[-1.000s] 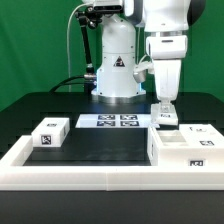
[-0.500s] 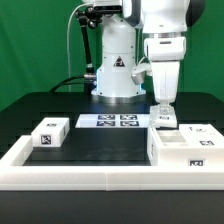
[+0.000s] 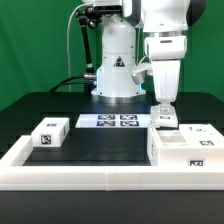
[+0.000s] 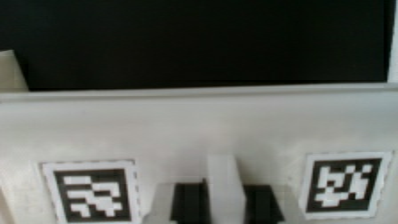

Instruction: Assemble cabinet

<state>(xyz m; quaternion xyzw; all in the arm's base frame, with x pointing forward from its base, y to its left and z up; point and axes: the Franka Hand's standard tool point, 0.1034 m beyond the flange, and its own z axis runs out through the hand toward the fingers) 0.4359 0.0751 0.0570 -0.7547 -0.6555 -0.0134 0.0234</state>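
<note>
The cabinet, a large white hollow block with tags, stands at the exterior view's right against the front rim. A small white tagged block sits at its back edge. My gripper points straight down onto this block. In the wrist view the gripper has its two dark fingers pressed against either side of a thin upright white ridge of the block, between two tags. The gripper is shut on that block.
Another small white tagged block lies at the exterior view's left. The marker board lies in front of the robot base. A further white part lies on the right of the cabinet's top. The low white rim frames the table's front.
</note>
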